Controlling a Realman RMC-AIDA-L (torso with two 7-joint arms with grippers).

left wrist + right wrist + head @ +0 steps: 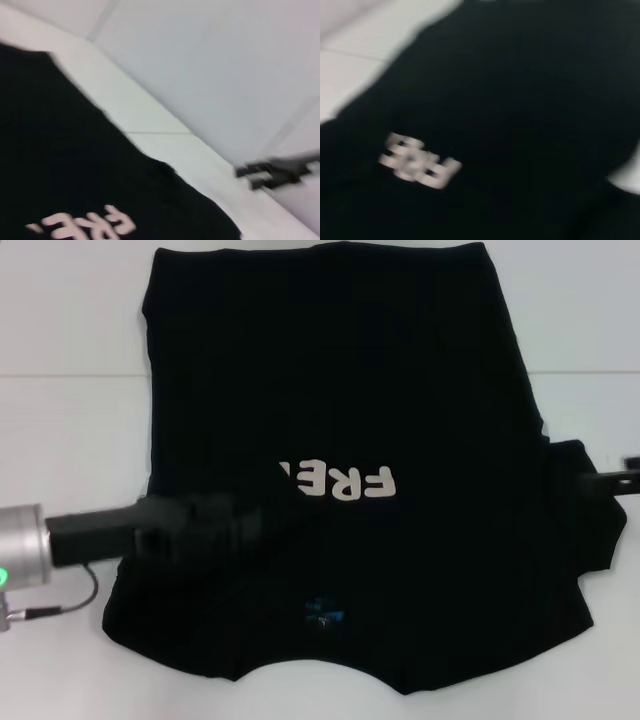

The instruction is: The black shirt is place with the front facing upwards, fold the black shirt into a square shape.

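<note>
**Left arm over a partly folded black shirt**

Nearest the robot, the black shirt (340, 440) lay spread on the white table (70, 330), its neck edge and small blue label (323, 614) closest to the body. The left gripper (275, 515) reached in over the shirt's left side, dark against the cloth; whether its fingers were open or closed could not be told. Just beyond its tip lay the cream lettering (340, 480), partly covered by a folded-in flap of cloth. At the shirt's right sleeve the right gripper (615, 480) barely showed, its fingers open. The hem lay farthest away.
</note>
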